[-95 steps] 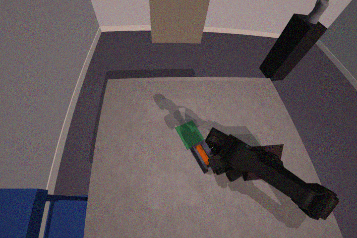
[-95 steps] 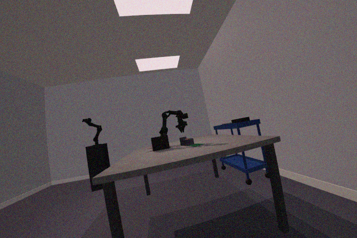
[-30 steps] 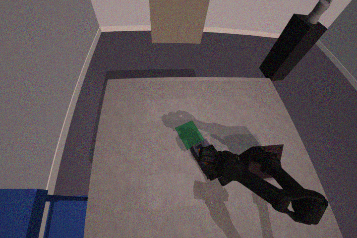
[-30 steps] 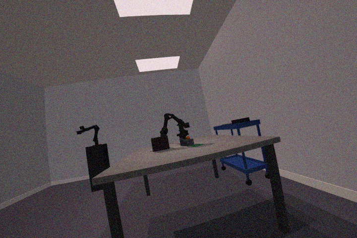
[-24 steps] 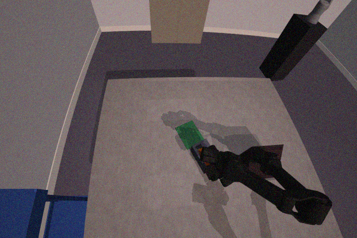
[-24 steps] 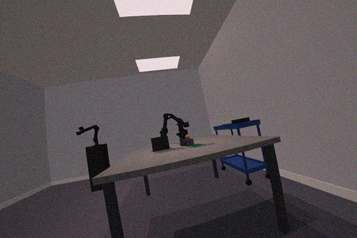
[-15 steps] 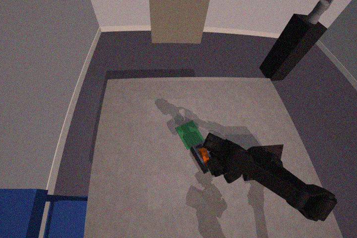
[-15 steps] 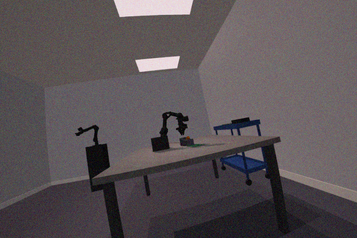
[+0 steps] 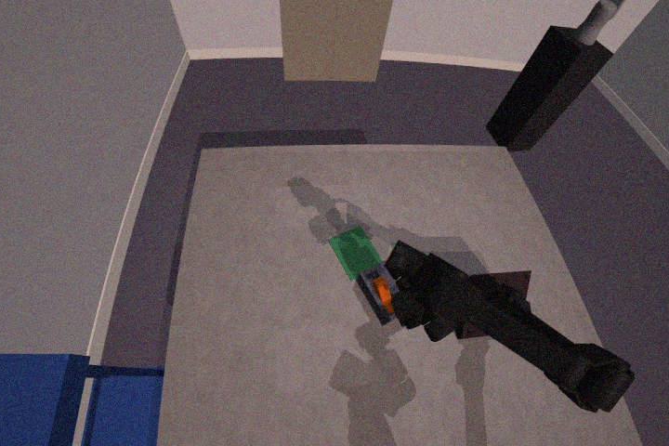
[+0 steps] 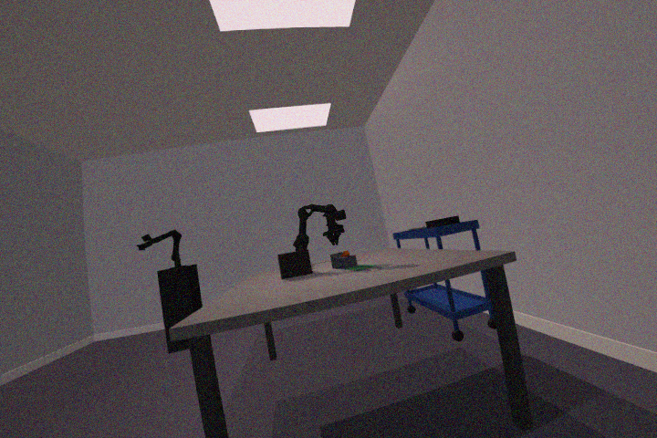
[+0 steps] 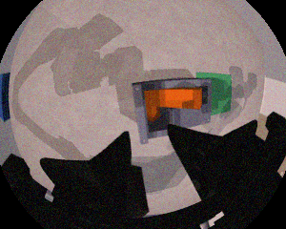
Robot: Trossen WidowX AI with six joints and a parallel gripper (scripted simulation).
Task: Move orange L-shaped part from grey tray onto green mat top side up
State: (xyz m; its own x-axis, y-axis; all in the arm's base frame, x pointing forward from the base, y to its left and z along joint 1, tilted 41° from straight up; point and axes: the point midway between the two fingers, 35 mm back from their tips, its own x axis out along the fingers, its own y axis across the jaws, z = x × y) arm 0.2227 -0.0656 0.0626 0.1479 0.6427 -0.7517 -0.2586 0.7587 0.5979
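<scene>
The orange L-shaped part (image 9: 381,291) (image 10: 345,253) (image 11: 178,97) is tilted in the grey tray (image 9: 371,298) (image 10: 342,262) (image 11: 141,114). Its end toward the mat stands up above the rim, bright in the wrist view. Its L-shaped end is darker and sits low in the pocket. The green mat (image 9: 354,253) (image 10: 361,267) (image 11: 221,91) lies beside the tray, with nothing on it but shadow. My gripper (image 10: 334,243) (image 11: 148,132) is part open and empty, above the tray and apart from the part. The top view hides its fingertips behind the arm.
The arm's dark base block (image 9: 511,286) (image 10: 295,264) stands on the table (image 9: 251,252) (image 10: 267,297) near the tray. A second arm on a black stand (image 9: 551,86) (image 10: 179,294) is past the table edge. A blue cart (image 9: 24,394) (image 10: 455,302) stands beyond another edge.
</scene>
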